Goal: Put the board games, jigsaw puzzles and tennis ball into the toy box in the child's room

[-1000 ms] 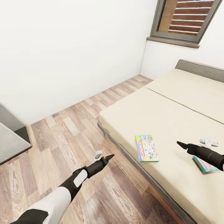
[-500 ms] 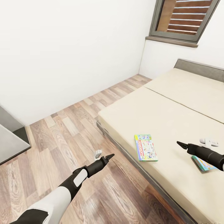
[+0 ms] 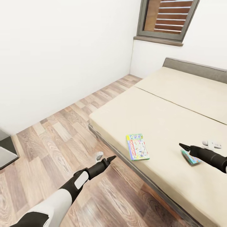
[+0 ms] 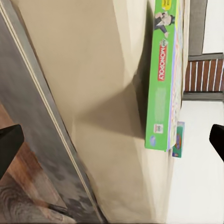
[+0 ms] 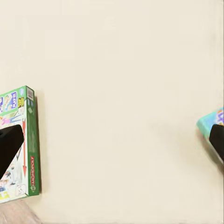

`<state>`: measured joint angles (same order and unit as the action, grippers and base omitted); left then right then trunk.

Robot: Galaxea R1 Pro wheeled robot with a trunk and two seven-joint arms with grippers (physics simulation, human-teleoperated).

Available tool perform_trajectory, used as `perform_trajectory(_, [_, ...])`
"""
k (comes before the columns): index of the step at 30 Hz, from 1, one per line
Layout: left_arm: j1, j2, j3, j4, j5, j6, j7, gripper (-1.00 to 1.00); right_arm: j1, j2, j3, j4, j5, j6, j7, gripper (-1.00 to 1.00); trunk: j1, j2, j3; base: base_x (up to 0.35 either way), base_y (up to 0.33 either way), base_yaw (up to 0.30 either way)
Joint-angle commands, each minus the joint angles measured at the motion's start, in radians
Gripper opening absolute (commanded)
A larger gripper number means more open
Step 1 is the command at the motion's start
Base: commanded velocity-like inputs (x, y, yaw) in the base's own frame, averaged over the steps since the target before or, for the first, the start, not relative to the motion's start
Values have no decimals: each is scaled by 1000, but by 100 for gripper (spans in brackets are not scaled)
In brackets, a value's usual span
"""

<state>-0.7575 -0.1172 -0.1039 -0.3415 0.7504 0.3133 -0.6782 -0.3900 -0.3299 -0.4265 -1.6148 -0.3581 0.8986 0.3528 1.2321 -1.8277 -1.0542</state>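
Note:
Two board games lie flat on the bed [image 3: 176, 94], a low bed with a cream mattress. The green Monopoly box [image 3: 137, 147] sits near the mattress's front edge. A smaller teal box [image 3: 190, 157] lies further right, partly behind my right arm. My left gripper [image 3: 108, 159] hangs open over the wooden floor, short of the bed's side and pointing at the green box [image 4: 161, 74]. My right gripper [image 3: 183, 146] is open above the mattress between the green box [image 5: 18, 144] and the teal box [image 5: 209, 122]. The toy box, jigsaw puzzles and tennis ball are out of view.
A corner of the grey table [image 3: 3, 151] shows at the left edge. Wooden floor [image 3: 63, 132] runs between the white wall and the bed's grey frame [image 3: 104, 138]. A window [image 3: 167, 17] sits high in the far corner above the grey headboard [image 3: 195, 69].
The whole picture has shifted left, so the camera has moved; bed and boxes sit further left in view. Both arms keep the same pose, and both boxes lie as before.

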Motion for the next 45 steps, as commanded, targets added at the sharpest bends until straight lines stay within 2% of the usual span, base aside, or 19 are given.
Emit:
perform_trajectory(1, [0, 0, -4, 0, 10, 9, 0, 100, -1, 0, -1, 0, 5, 5, 8, 100, 0, 0, -1, 0, 0, -261])
perform_trajectory(16, [0, 1, -4, -1, 10, 9, -2, 100, 0, 0, -1, 0, 5, 5, 8, 100, 0, 0, -1, 0, 0, -212])
perform_trajectory(45, [1, -1, -4, -1, 10, 9, 1, 100, 0, 2, -1, 0, 5, 4, 8, 100, 0, 0, -1, 0, 0, -23])
